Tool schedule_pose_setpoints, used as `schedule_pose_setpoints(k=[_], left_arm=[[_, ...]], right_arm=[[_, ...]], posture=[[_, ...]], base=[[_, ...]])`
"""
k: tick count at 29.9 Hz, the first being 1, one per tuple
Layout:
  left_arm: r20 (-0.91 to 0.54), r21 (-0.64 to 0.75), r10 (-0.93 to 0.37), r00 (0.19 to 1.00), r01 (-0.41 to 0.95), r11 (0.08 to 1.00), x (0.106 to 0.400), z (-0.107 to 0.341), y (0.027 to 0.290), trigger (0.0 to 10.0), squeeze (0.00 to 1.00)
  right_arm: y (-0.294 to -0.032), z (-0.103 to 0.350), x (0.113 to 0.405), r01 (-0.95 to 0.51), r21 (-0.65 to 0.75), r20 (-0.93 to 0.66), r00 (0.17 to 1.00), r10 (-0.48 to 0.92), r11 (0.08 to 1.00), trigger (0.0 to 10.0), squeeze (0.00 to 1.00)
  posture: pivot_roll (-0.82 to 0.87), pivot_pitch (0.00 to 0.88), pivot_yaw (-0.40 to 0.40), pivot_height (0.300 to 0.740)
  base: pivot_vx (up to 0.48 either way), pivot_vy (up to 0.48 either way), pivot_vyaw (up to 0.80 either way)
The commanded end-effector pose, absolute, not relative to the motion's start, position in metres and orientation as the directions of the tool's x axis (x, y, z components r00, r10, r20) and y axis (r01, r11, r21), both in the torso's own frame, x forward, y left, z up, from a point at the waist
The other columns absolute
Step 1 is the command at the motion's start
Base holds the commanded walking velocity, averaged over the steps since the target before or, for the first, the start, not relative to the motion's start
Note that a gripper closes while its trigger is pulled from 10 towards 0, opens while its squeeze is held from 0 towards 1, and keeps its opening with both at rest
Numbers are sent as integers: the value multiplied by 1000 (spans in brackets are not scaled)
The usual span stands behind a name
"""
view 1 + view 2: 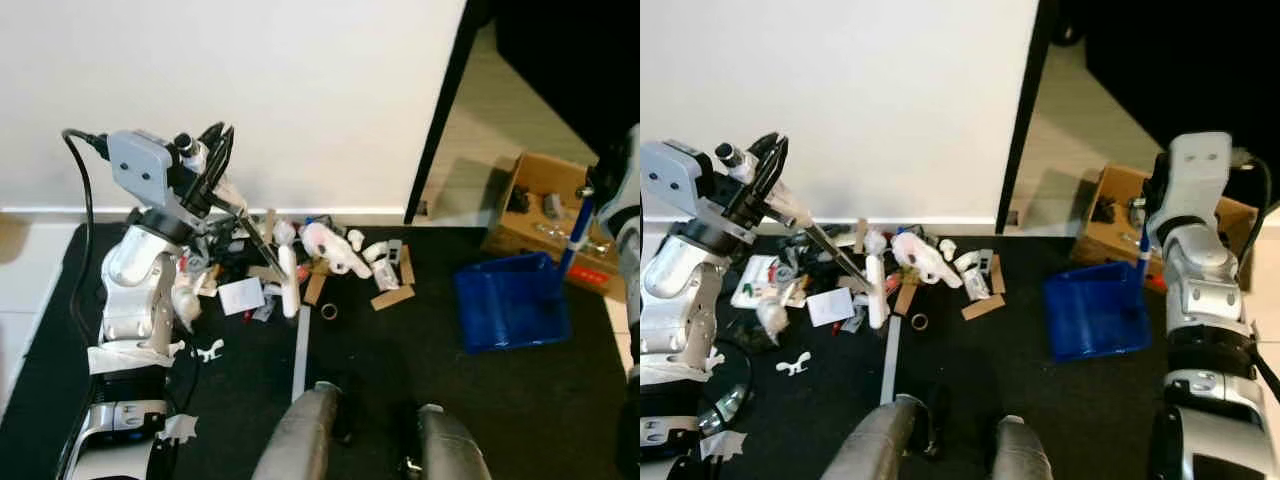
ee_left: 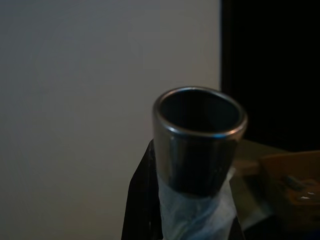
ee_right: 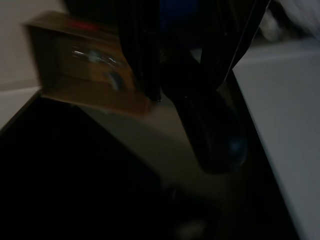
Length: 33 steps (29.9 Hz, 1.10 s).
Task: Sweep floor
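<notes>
My left gripper (image 1: 768,185) is clenched on the broom handle (image 1: 830,247), up near the white wall (image 1: 300,90) on the left. The handle's long axis slants from the gripper down and to the right, ending in the white broom head (image 1: 289,283), which stands in the litter pile (image 1: 330,262) at the foot of the wall. In the left wrist view I look straight down the open metal end of the handle (image 2: 199,140), with pale tape wrapped below it; the head views also give me sight of that hollow tip.

The pile is scraps of cardboard, white paper and a small tape ring (image 1: 328,311) on the dark floor (image 1: 400,380). I can read no writing on any of it.

My right gripper (image 1: 1148,232) grasps the blue dustpan handle (image 1: 574,235), which stands nearly upright. The blue dustpan (image 1: 510,300) sits on the floor to the right, well apart from the pile, its mouth facing left toward the litter. Just beyond it is an open cardboard box (image 1: 545,205) with small items inside and a red label I cannot read. The right wrist view is dark: black fingers (image 3: 212,130) with the box behind them.
</notes>
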<state>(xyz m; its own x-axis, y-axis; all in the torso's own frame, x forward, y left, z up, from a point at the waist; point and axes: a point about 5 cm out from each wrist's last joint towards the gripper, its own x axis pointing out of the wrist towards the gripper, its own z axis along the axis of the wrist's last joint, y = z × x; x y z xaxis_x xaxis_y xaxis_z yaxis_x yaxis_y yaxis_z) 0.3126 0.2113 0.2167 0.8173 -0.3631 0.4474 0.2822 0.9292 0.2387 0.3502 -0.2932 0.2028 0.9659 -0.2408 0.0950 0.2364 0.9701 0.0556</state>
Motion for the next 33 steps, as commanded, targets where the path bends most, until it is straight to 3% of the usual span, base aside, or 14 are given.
schedule_pose_setpoints(k=[1, 6, 8, 11, 25, 33], left_arm=[[443, 236, -338, 830, 255, 938, 311, 216, 211, 10000, 0], [356, 178, -220, 908, 165, 970, 318, 204, 218, 10000, 0], [206, 60, -110, 972, 99, 993, 323, 187, 218, 10000, 0], [55, 18, -60, 997, 60, 998, 323, 176, 212, 10000, 0], [110, 66, -78, 991, 71, 995, 321, 194, 203, 10000, 0], [107, 85, -87, 990, 78, 993, 322, 198, 193, 10000, 0]], right_arm=[[-292, 222, 351, 229, 212, 209, 939, -273, 950, 10000, 0], [-290, 232, 353, 234, 328, 278, 902, -331, 915, 10000, 0], [-286, 239, 354, 209, 397, 313, 884, -346, 894, 10000, 0], [-278, 243, 357, 171, 440, 338, 878, -339, 882, 10000, 0], [-251, 238, 369, 111, 511, 341, 884, -320, 853, 10000, 0], [-251, 242, 369, 111, 517, 358, 873, -332, 849, 10000, 0]], posture=[[41, 209, 74, 740], [46, 202, 77, 740], [50, 189, 81, 740], [53, 182, 80, 740], [74, 152, 77, 740], [67, 151, 76, 740]], base=[[0, 0, 0], [0, 0, 0], [0, 0, 0], [0, 0, 0], [0, 0, 0], [267, -387, 0]])
